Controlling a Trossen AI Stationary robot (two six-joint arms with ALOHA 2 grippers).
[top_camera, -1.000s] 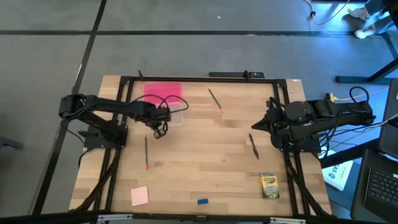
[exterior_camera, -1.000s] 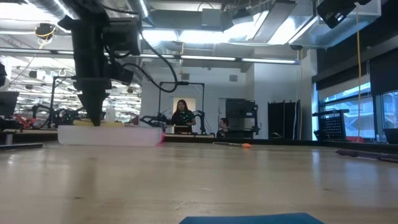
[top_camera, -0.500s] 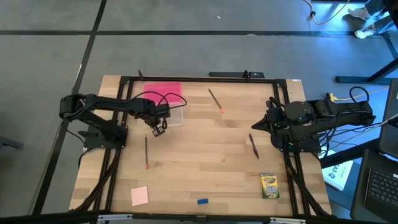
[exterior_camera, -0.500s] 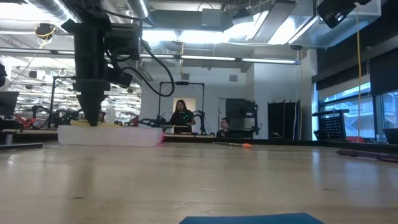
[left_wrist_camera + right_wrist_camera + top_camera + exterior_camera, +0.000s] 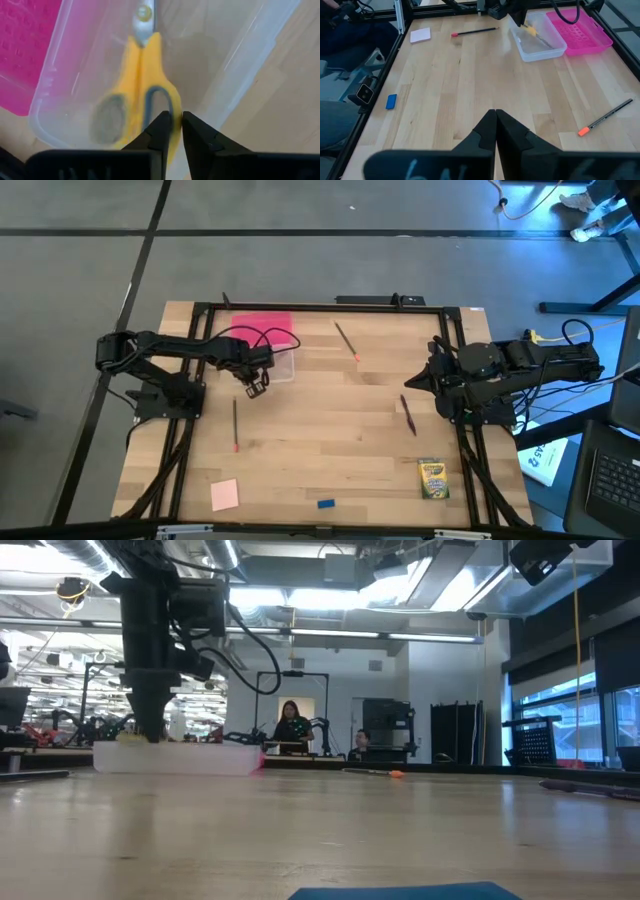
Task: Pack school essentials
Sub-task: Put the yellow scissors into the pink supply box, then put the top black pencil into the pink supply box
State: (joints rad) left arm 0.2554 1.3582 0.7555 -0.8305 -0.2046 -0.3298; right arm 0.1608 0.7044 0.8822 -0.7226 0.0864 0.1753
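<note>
Just beneath the left end effector (image 5: 172, 131), the yellow-handled scissors (image 5: 137, 95) lie inside the clear plastic box (image 5: 283, 366), whose pink lid (image 5: 262, 330) lies open behind it. The fingers are almost together, a narrow slit between them, right above one handle loop; whether they grip the scissors or are merely close to them I cannot tell. So one item looks packed or nearly so, and I judge the task to be at an early stage.

Everything else is still out on the bench (image 5: 330, 440). Nearest this end effector, on its operator side, lies a pencil with a red tip (image 5: 234, 426). A second pencil with an orange tip (image 5: 346, 341) lies off to its right, towards the far edge. The dark red pen (image 5: 408, 414) lies just in front of the right end effector (image 5: 495, 131), which waits at the right edge with its fingers closed on nothing. Well away, along the near edge, are the pink square notepad (image 5: 224, 494), the tiny blue eraser (image 5: 326, 503) and the green-yellow crayon box (image 5: 432, 478).

The bench is pale butcher-block wood inside a black frame, standing on a grey floor with dark lines. Beyond it, the low view shows a large lab with ceiling lights, other equipment and two people (image 5: 292, 727) far off.
</note>
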